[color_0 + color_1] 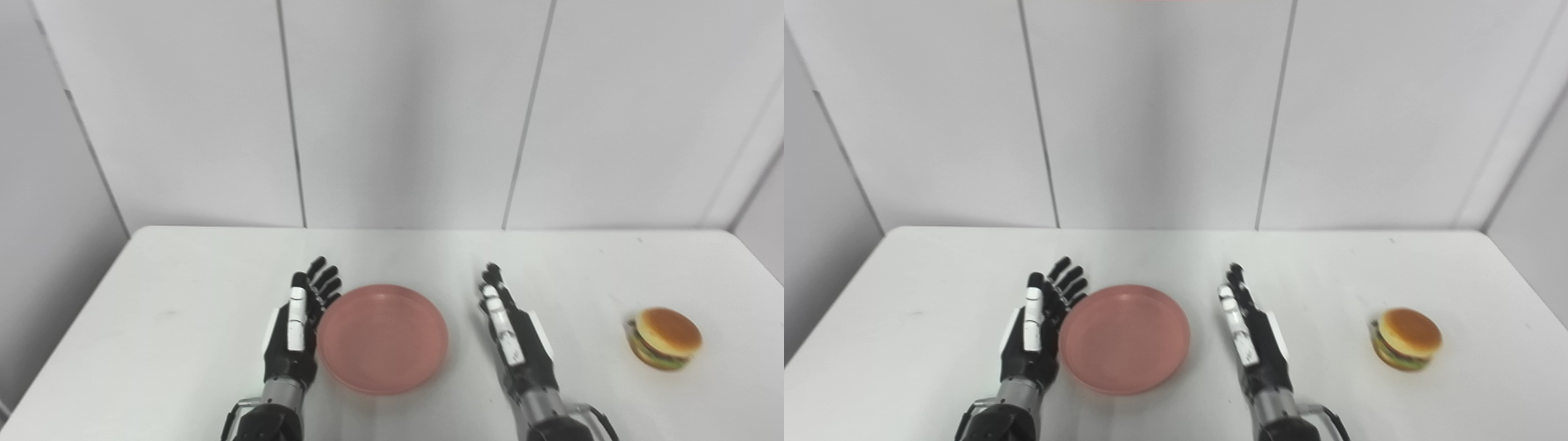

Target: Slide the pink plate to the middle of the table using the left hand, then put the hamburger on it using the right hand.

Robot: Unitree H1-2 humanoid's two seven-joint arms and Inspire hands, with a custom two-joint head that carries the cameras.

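White table [184,294] w/ a plain white panelled wall [404,110] behind it. Pink plate [383,337] sits flat near the middle of the table, a bit toward the front edge, between the two hands. Plate is shallow w/ a raised rim, and there's nothing in it, just bare pink surface.

Left hand [297,324] stands on edge right beside the plate's left rim, palm facing the plate, fingers [321,282] spread and stretched fwd, thumb along the top. It's open, holding nothing. Fingertips look v. close to the rim, poss. touching it, but can't tell for sure from either view.

Right hand [511,334] is on the other side of the plate, also on edge, palm turned inward, fingers straight and pointing away from the robot. Open too, nothing in it. Clear strip of table between it and the plate's right rim, so not touching.

Hamburger [666,338] sits on the table far right, well apart from the plate and from the right hand. Tan bun on top, green and dark layers below; it leans a little, top tilted toward the right. It rests on the table itself, not on the plate.
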